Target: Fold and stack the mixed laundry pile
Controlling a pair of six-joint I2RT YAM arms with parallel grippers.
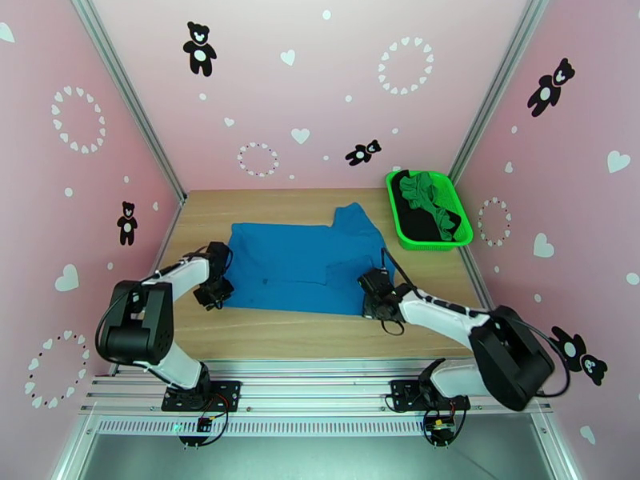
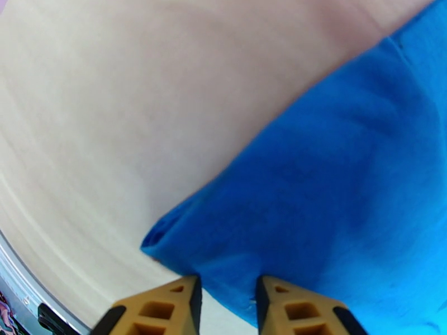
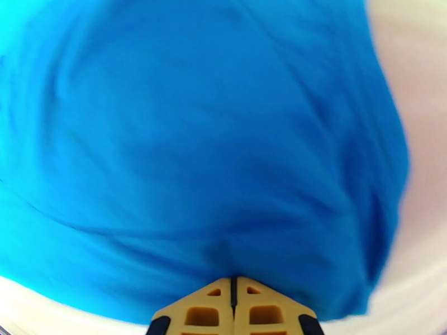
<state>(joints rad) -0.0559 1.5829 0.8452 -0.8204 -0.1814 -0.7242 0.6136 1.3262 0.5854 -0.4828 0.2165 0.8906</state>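
Left claw [image 1: 216,298] [image 2: 226,281]: It is low over the surface, at the near left corner of the blue T-shirt [image 1: 296,262] [image 2: 335,191]. Its two yellow fingers [image 2: 167,305] stand a little apart, with a narrow gap.
Left claw and shirt: The shirt's edge shows in the gap between the fingers. The corner of the cloth is a bit puffed up just to the left of them. I cannot tell if the claw is pinching the cloth or just sitting over it.
Right claw [image 1: 370,286] [image 3: 233,280]: It is shut tight. Its yellow fingers [image 3: 207,314] press together with no gap.
Right claw and shirt: Its tips are right at the blue cloth [image 3: 195,135], on the near right part of the shirt. Creases in the cloth run toward the tips. The wrist picture is blurry, so I cannot tell if any cloth is caught between them.
Blue T-shirt: It lies spread out in the middle of the surface, between the two claws. One sleeve sticks out at the far right.
Surface [image 1: 272,330] [image 2: 112,107]: Light wood, bare near the shirt's near edge.
Green basket [image 1: 394,210]: It sits at the far right, just beside the shirt's sleeve.
Green garment [image 1: 428,194]: Crumpled in the basket.
Black garment [image 1: 416,222]: In the basket too, under the green one.
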